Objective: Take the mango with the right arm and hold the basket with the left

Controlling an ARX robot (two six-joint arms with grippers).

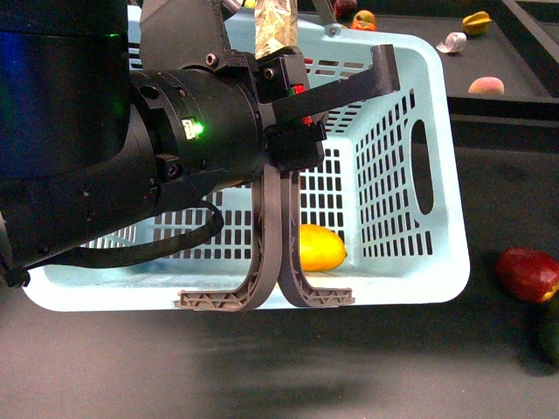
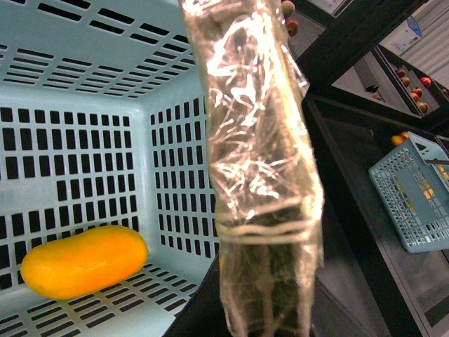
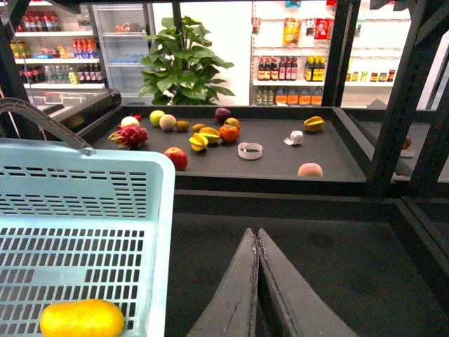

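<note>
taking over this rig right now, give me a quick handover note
Right gripper: shut, empty, over the dark tabletop beside the basket.
Left gripper: over the basket, where its two raised handles meet. Its fingers are film-wrapped and read as one column, so I cannot tell whether they grip the handles.
Mango: lying on the basket floor, touched by neither gripper.
Done: the mango is already in the basket.
Left: confirm the left arm's hold on the basket; the right arm probably has nothing more to do.
</note>
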